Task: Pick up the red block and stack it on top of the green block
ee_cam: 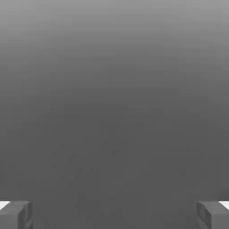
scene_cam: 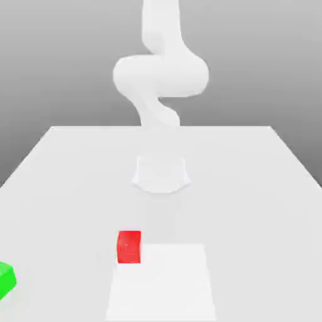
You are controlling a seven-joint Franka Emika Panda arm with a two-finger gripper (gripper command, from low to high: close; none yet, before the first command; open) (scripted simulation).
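Here, one red block, at the far corner, on the exterior view's left, of one pale square patch on the tabletop; its place relative to the patch's surface, on it or above it, cannot be told. One green block, well apart, towards the tabletop's edge on the exterior view's left, partly cut off by the frame. One white robot arm, base between the red block and the tabletop's far edge. One gripper, two fingers, spread wide apart, nothing between them.

Green block apparently tilted
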